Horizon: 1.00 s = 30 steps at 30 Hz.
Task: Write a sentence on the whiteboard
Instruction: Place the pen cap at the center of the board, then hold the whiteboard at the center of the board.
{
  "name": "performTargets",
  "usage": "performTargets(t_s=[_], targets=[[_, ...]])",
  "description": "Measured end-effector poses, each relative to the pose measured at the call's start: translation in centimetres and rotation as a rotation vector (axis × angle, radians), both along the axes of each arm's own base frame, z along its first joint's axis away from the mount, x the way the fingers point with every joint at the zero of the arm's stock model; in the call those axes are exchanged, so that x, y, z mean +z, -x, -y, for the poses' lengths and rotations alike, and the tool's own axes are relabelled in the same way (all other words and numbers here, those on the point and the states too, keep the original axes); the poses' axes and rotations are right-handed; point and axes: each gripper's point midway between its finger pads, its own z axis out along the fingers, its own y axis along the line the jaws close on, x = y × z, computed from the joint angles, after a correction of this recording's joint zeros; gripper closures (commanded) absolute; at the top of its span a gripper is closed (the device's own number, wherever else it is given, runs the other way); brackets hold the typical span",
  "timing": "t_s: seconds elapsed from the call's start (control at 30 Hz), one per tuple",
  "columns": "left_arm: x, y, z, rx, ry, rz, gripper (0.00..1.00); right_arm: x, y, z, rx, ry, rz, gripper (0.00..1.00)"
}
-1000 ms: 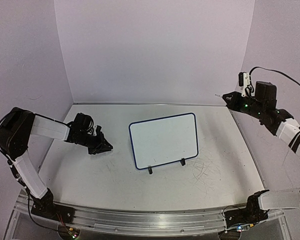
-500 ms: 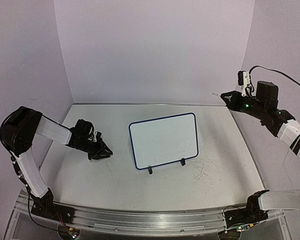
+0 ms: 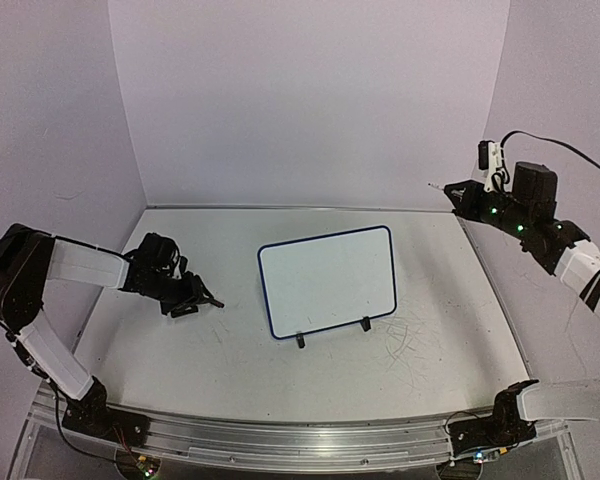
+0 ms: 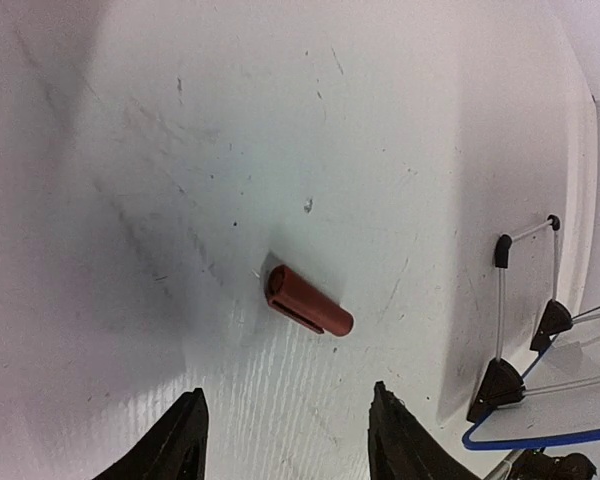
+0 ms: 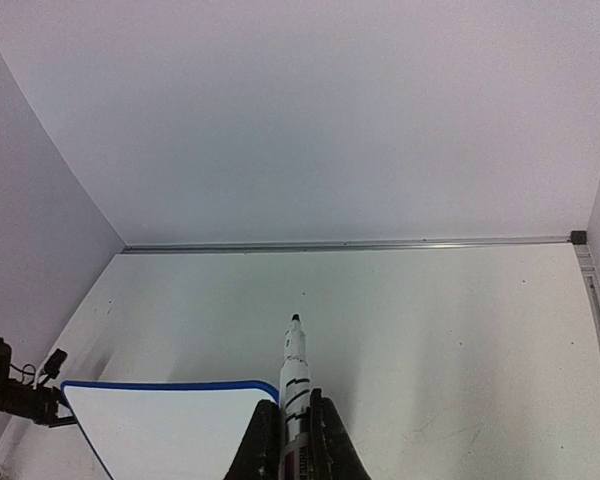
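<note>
Centrally on the tabletop [image 3: 180,365] stands the whiteboard [image 3: 328,280], tilted back. Near the left edge the left hand [image 3: 202,300] hangs low, spread, a red cap [image 4: 308,300] lying just ahead. Over the far right corner the right hand [image 3: 458,192] pinches a marker [image 5: 294,385].

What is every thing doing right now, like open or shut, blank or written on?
whiteboard: propped up, blank, nothing written yet.
marker: uncapped, held up in the air.
red cap: off the marker, lying on its side on the table.
left gripper: open, empty, near the red cap.
right gripper: shut on the marker.
</note>
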Motion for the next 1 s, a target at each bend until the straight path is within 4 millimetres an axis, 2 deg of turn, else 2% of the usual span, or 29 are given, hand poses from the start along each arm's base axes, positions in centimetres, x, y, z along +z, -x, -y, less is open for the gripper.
performTargets(t_s=[0.1, 0.2, 0.33, 0.47, 0.53, 0.7, 1.0], targets=[[1.9, -0.1, -1.1, 0.029, -0.039, 0.058, 0.21, -0.1, -0.3, 0.9, -0.056, 0.012, 0.003, 1.00], [5.5, -0.4, -2.0, 0.072, -0.045, 0.158, 0.11, -0.7, -0.2, 2.2, -0.127, 0.027, 0.000, 1.00], [9.5, -1.0, -2.1, 0.093, -0.006, 0.272, 0.07, -0.9, -0.1, 3.0, -0.168, 0.035, 0.000, 1.00], [12.2, -1.5, -1.2, 0.079, 0.083, 0.381, 0.05, -1.3, 0.0, 3.3, -0.183, 0.018, -0.006, 1.00], [13.2, -1.0, -0.7, 0.069, 0.150, 0.442, 0.05, -1.6, 0.2, 3.5, -0.182, 0.005, -0.009, 1.00], [13.3, 0.8, 1.2, -0.019, 0.287, 0.502, 0.15, -1.0, 0.2, 4.0, -0.187, -0.027, 0.009, 1.00], [13.5, 1.4, 4.9, -0.201, 0.408, 0.540, 0.14, -1.3, 0.3, 2.1, -0.071, -0.029, 0.002, 1.00]])
